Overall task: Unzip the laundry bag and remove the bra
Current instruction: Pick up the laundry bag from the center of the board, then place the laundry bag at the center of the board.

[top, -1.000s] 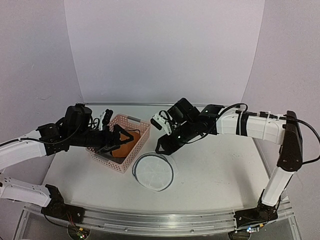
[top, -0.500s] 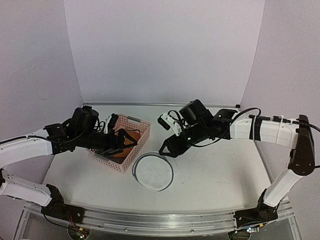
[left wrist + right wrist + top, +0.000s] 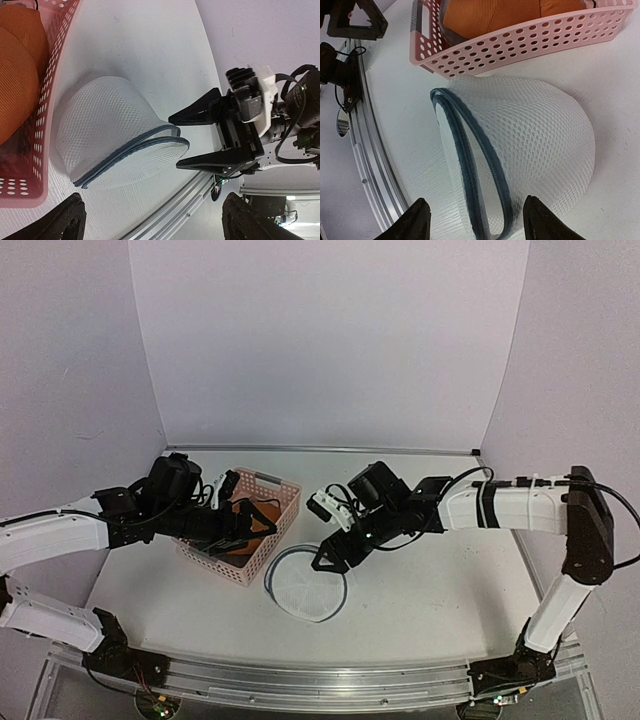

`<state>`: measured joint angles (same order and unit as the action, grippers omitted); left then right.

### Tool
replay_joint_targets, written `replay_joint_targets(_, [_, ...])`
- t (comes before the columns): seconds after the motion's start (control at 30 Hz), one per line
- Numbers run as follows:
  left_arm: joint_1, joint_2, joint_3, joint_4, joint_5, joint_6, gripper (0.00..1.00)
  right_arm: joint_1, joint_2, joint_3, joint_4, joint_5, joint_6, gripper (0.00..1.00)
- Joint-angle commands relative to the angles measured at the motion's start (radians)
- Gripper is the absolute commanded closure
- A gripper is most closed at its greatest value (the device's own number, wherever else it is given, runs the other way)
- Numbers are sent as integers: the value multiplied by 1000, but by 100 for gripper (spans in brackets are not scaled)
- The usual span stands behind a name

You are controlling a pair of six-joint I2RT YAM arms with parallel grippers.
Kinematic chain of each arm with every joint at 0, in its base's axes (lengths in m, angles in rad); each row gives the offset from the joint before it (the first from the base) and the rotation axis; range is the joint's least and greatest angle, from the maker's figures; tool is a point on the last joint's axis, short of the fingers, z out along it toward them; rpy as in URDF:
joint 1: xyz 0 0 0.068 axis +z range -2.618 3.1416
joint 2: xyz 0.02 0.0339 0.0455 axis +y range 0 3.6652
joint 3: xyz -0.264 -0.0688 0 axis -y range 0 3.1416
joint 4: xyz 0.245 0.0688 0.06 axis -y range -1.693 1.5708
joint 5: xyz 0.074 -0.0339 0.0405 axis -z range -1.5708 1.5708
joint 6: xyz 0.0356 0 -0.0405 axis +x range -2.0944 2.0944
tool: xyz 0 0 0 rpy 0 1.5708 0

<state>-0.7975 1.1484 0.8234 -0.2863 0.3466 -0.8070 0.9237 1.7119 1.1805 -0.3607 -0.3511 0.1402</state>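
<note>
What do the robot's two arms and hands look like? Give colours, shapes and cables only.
The left arm and right arm have white shell links, black joints and loose black cables. The left hand and right hand are black, each with two angular tapering fingers; a white block sits behind the right one's.

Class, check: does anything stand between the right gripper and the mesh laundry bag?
Nothing visible does. The right gripper faces the dark rim of the laundry bag directly, jaws open; the pink basket sits beyond the bag.
</note>
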Motion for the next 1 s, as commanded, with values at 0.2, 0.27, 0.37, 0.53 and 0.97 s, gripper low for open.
replay_joint_targets(0.2, [5,-3,10,54,18,10,4,2,73,54,61,67,-16,61])
replay_joint_targets(0.27, [5,-1,12,54,21,9,4,2,73,48,66,76,-9,78])
replay_joint_targets(0.37, [5,3,17,54,23,11,4,-2,60,31,80,104,15,100])
replay_joint_targets(0.53, [4,7,20,53,25,13,4,-56,24,6,88,78,128,100])
replay_joint_targets(0.97, [4,22,21,59,31,18,4,-221,-46,-120,243,-70,575,100])
